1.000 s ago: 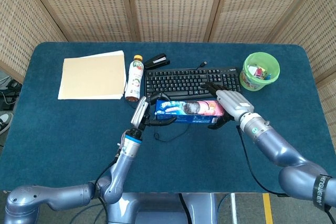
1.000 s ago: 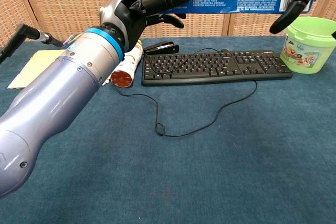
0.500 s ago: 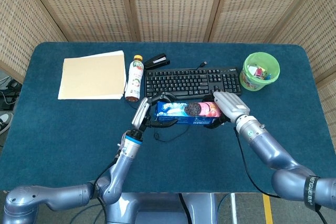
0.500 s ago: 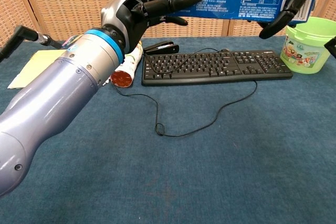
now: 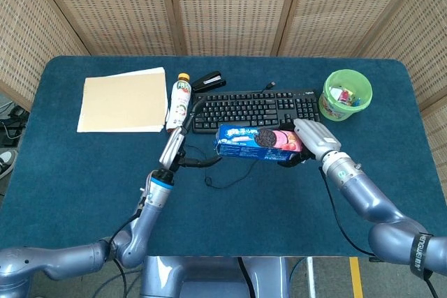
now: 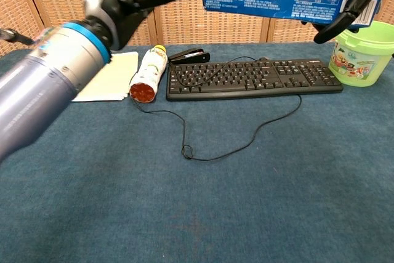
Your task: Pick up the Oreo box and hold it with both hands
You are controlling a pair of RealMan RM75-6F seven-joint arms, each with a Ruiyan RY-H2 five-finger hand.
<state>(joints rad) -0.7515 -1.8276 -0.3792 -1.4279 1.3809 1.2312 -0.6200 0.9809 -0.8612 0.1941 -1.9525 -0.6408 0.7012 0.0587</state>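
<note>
Head view shows the Oreo box (image 5: 257, 142) lying crosswise above the counter (image 5: 70, 172), right hand (image 5: 313, 141) gripping its right end, left hand (image 5: 174, 150) spread, fingers (image 5: 202, 162) just off its left end.

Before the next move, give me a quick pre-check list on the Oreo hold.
1. Oreo box off the table: ok, raised above the keyboard in both views.
2. Right hand gripping the box's end: ok.
3. Left hand on the box: not ok, it sits apart from the near end, fingers only reaching toward it in the chest view.
4. Box level: not ok, slightly tilted in the chest view.
5. Below the box: keyboard and cable lie there; green bucket close to the right hand.
6. Right grip firmness: cannot tell.
</note>
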